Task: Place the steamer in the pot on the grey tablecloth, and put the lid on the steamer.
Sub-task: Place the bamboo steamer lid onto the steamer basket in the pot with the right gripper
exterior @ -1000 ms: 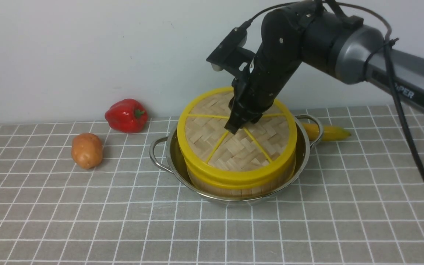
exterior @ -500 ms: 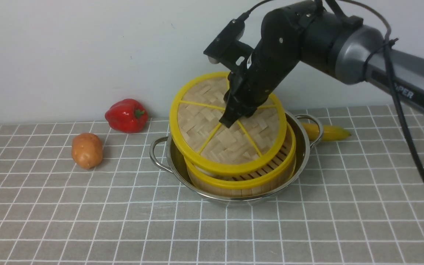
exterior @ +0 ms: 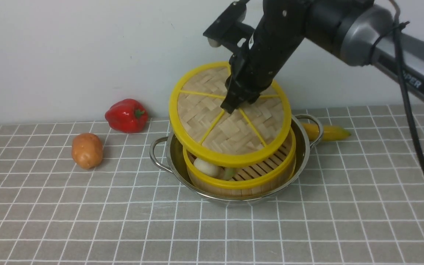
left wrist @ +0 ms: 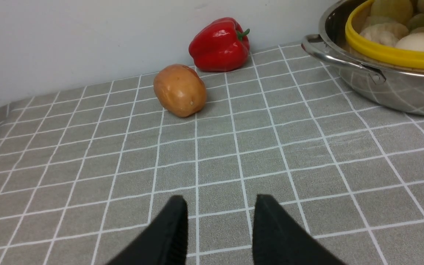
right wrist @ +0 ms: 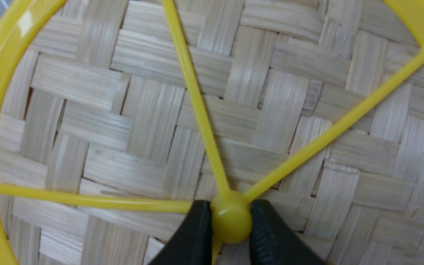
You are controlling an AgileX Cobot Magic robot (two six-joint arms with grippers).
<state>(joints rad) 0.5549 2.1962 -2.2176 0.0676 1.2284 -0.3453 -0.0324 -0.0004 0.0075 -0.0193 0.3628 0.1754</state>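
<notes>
Steamer sits inside the pot in the front view. The pot stands on the grey tablecloth, towards the back and a little right of the middle. The lid hangs tilted above the steamer, its near edge clear of the yellow rim. Pale round food pieces show through that gap. Whether the far edge touches the steamer cannot be told. The right pincer comes down onto the middle of the lid from the dark right arm. A red pepper lies by the wall to the left of the pot. A potato lies just in front of the pepper, and a yellow banana is partly hidden behind the pot's right handle.

The left wrist view shows the left pincer low over bare grey tablecloth. Its two black fingers are apart with nothing between them. The potato and the red pepper lie ahead of it, close together. The pot is off to one side with the steamer in it, and food pieces rest on the slats.

In the right wrist view the woven lid fills the frame. The right pincer is clamped on the small yellow knob, one black finger pressed against each side. Yellow spokes run from the knob out to the rim.
</notes>
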